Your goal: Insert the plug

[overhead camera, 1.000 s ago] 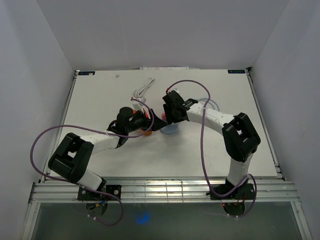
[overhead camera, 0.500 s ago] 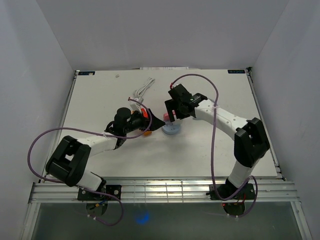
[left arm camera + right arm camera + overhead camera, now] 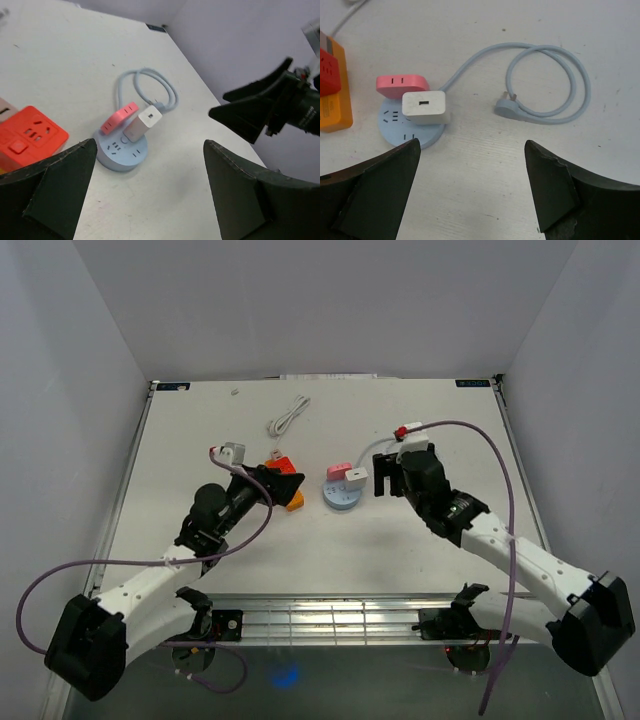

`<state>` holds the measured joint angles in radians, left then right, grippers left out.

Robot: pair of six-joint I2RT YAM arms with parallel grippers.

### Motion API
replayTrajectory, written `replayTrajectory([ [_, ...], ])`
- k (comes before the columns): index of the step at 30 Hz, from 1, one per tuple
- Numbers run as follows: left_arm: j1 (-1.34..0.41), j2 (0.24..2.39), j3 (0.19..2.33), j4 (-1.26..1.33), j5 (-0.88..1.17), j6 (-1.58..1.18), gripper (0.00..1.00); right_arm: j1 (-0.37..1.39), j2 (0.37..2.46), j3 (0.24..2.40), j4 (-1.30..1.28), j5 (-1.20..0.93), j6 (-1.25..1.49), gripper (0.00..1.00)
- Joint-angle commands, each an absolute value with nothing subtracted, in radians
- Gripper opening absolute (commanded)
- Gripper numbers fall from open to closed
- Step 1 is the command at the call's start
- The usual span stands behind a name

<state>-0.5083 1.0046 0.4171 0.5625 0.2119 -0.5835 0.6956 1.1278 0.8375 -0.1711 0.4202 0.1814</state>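
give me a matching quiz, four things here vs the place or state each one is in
Things:
1 white charger
2 pink adapter
3 blue plug
4 red socket

States:
a lying loose, plugged into nothing
b in the strip, a USB port on its face
c in the strip, slots on its face
d off the strip, slots empty

Pairs: 1-b, 2-c, 3-a, 4-d

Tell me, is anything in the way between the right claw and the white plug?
No, nothing visible. Only bare table lies between the right claw and the white plug, standing in the blue socket.
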Motion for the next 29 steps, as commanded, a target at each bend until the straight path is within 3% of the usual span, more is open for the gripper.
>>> replayTrajectory([
  [1, -0.522, 0.844, 0.324, 0.566, -0.117, -0.543, 0.98, 0.695, 0.941, 0.686, 0.104, 0.592, 0.155, 0.89],
  [7, -0.532, 0.678, 0.212, 0.577, -0.538, -0.569, 0.98, 0.693, 0.677, 0.415, 0.282, 0.756, 0.132, 0.89],
  [10, -0.532, 0.687, 0.193, 0.583, -0.609, -0.583, 0.97, 0.693, 0.603, 0.355, 0.301, 0.908, 0.19, 0.89],
  [29, -0.534, 0.741, 0.215, 0.583, -0.569, -0.566, 0.96, 0.692, 0.546, 0.258, 0.238, 0.905, 0.325, 0.89],
])
